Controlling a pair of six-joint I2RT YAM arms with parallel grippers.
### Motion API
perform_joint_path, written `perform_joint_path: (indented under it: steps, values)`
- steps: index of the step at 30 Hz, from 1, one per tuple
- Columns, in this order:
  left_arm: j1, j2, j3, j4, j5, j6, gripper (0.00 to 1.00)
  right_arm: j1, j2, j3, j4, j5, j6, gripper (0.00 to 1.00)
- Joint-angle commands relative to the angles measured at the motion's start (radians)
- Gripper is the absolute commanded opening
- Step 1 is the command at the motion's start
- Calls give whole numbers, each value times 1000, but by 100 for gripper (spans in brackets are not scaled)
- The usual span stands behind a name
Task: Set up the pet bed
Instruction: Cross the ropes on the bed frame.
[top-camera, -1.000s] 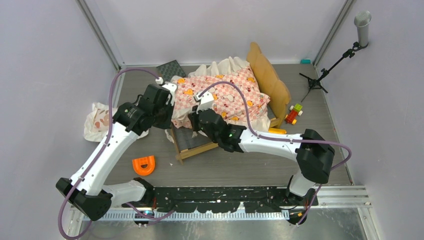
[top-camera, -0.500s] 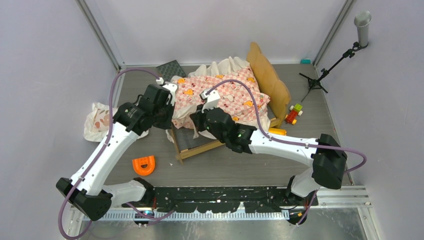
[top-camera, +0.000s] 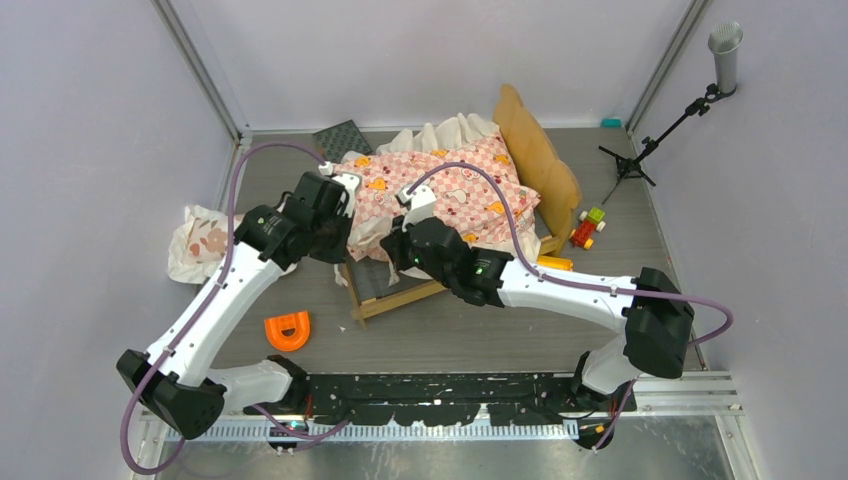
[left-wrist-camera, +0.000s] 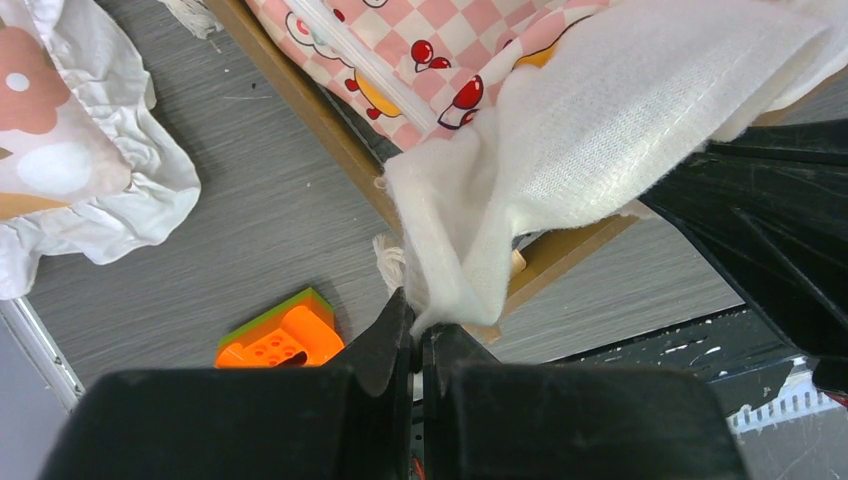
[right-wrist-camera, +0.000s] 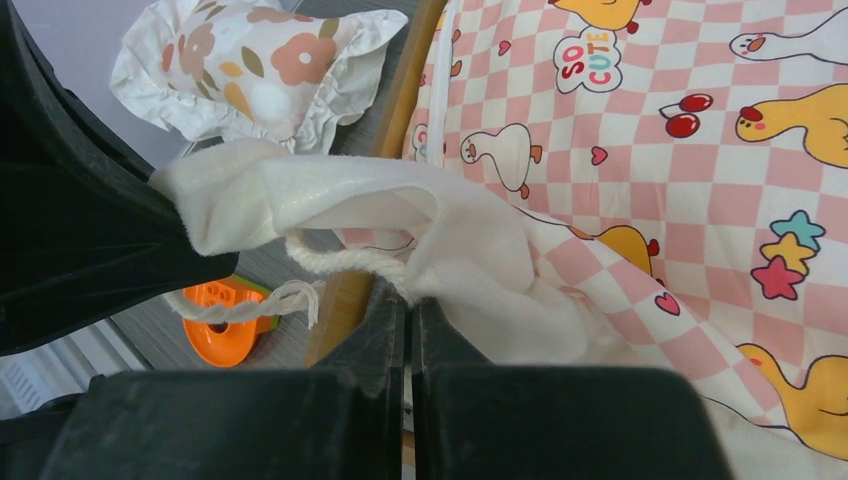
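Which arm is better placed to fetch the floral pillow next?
Probably left. The floral pillow lies left of the pet bed, near the left gripper; the right gripper is at the bed's foot, farther off. Both are shut on the sheet, so it must let go first.

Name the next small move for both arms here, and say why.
Probably draw both tools together toward the foot end, spreading the cloth flat. The left tool and right tool are each shut on the white edge of the pink-checkered ruffled sheet. The sheet stops short of the foot, where the dark grey mattress panel of the tan wooden pet bed shows bare.
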Motion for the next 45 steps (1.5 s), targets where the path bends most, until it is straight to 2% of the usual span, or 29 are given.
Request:
perform_joint_path:
  steps: [1,32,45]
  values:
    - [6,-7,-5,35,22,3,0,-3,-32,23,-13,-23,16,1]
    - [6,-7,-31,41,38,-11,0,-2,-65,37,-114,-84,82,1]
    - [6,-26,-92,80,46,-21,0,-3,-13,9,-80,-65,88,1]
